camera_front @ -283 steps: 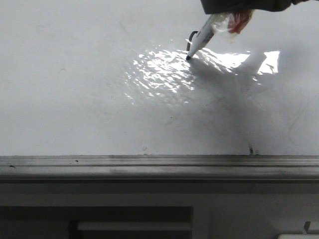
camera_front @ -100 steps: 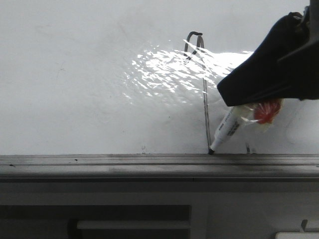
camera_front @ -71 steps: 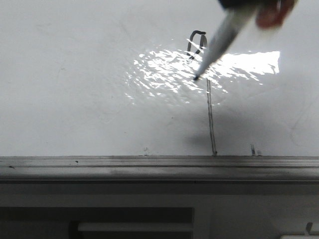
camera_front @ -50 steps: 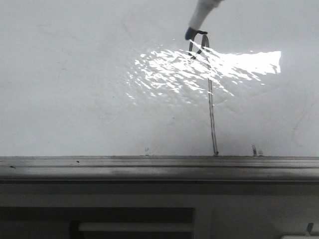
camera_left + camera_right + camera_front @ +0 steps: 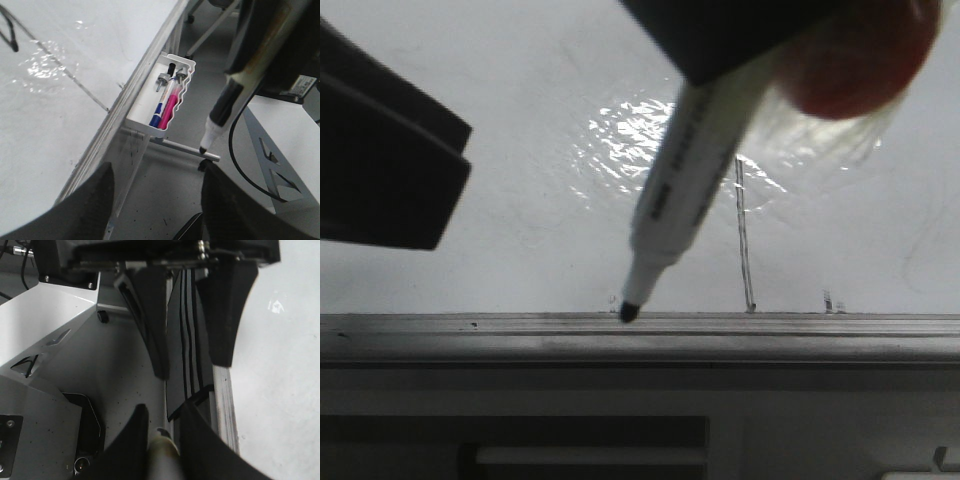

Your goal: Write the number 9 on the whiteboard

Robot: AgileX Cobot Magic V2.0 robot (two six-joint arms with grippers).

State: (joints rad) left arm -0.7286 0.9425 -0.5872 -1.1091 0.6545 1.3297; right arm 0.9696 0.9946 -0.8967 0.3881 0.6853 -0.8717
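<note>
1. The whiteboard point(image 5: 470, 250) is glossy, its film wrinkled under a bright glare, with a grey metal frame point(image 5: 520, 335) along its near edge; a white tray point(image 5: 162, 95) of markers hangs off that frame.
2. The number 9 point(image 5: 744, 240) sits right of centre; only its thin tail shows, the loop hidden behind the marker point(image 5: 685, 170).
3. The right gripper point(image 5: 161, 437) is clamped on the marker, blurred and close to the camera.
4. The left gripper point(image 5: 155, 200) has its dark fingers apart, holding nothing.
</note>
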